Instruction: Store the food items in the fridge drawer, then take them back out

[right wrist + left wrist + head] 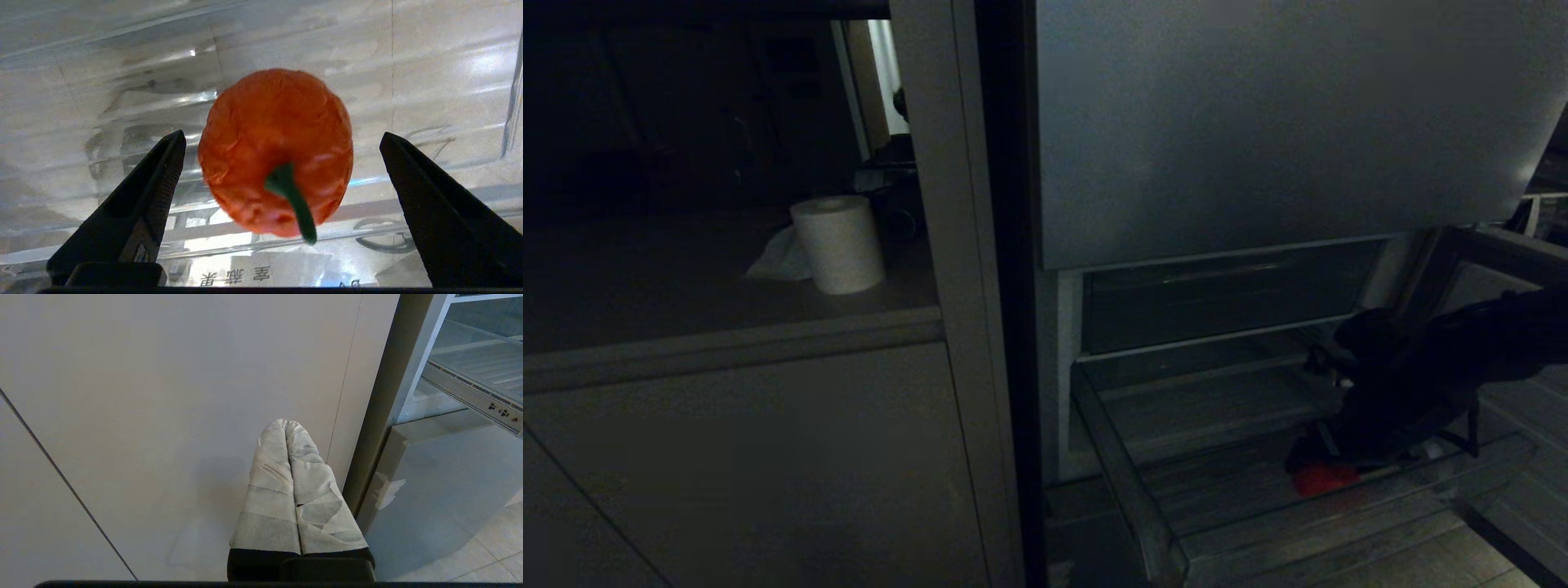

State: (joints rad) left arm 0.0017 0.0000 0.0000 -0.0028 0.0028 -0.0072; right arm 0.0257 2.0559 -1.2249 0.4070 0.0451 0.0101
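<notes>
Low in the right half of the head view, the right gripper (1327, 465) reaches down into the pulled-out fridge drawer (1233, 498), and a patch of red shows just under its dark bulk. The right wrist view makes it plain: a round red-orange pepper (276, 151) with a short green stem (292, 200) lies on the drawer's ribbed clear floor in the middle of the frame, between the two black fingers (159, 179), which stand wide apart with a gap on either side — nothing is gripped. Whether the pepper is being left there or about to be taken out cannot be told from this alone. Its skin looks crinkled and a little dull, so it is probably light and somewhat yielding, likely to dent rather than break, and being round it may roll along the ribs if nudged from one side. The safest hold would seem to be across its widest girth, both pads meeting it together, leaving the thin stem alone. The left gripper (288, 428), mid-frame in its own view, hangs idle before a pale cabinet panel (163, 396), its taped fingers pressed together.
</notes>
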